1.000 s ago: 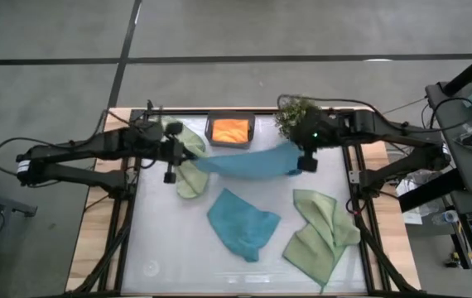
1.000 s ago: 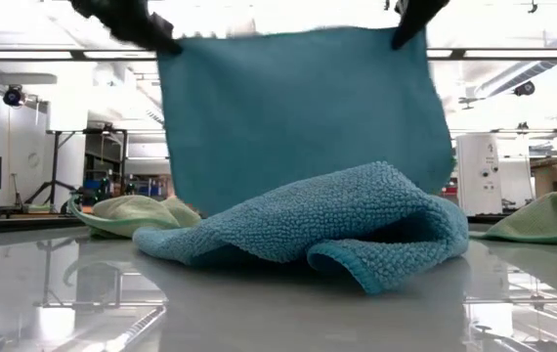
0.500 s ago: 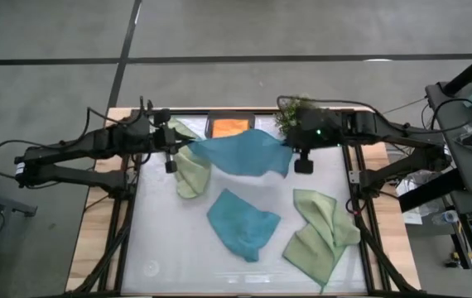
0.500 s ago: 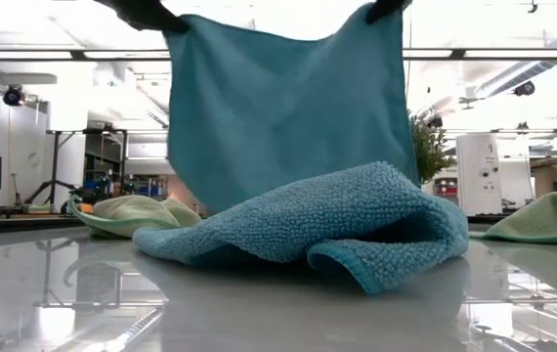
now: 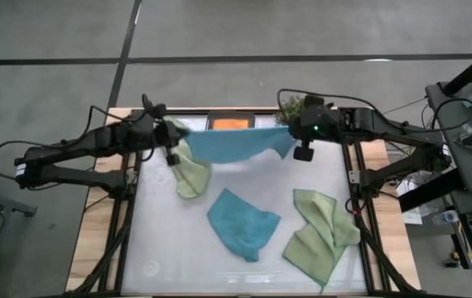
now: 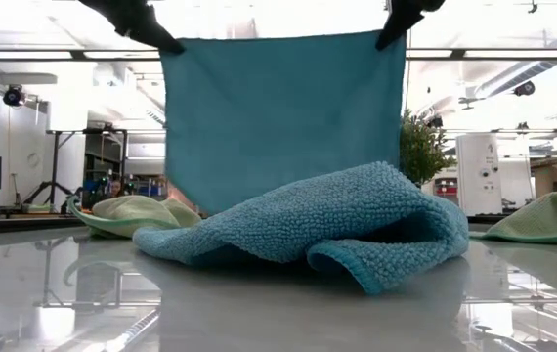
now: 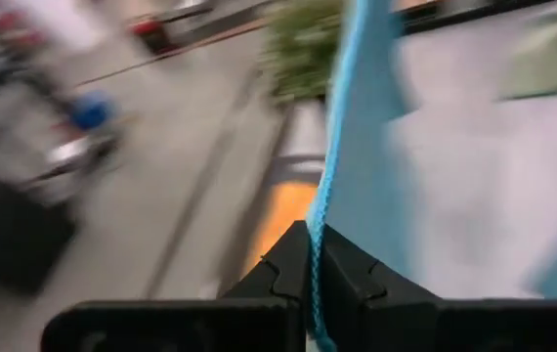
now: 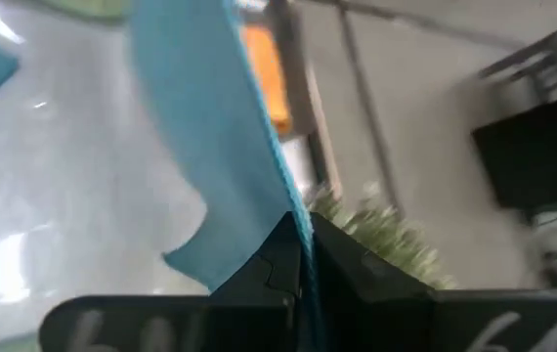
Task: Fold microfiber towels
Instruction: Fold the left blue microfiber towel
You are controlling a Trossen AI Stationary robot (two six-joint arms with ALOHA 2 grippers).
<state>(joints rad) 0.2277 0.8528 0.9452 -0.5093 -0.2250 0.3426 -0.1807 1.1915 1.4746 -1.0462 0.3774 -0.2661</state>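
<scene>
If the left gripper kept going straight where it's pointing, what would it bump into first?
Probably the potted plant at the table's far edge. The left gripper, shut on the teal towel, points along the towel's top edge toward it; depth is hard to judge.

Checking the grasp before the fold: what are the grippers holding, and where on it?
Both hold one teal towel in the air by its top corners: the left gripper on one, the right gripper on the other.

Grey concrete floor (image 5: 236,33), glossy white table (image 5: 170,248), bright ceiling lights, white cabinet (image 6: 478,174) behind.
</scene>
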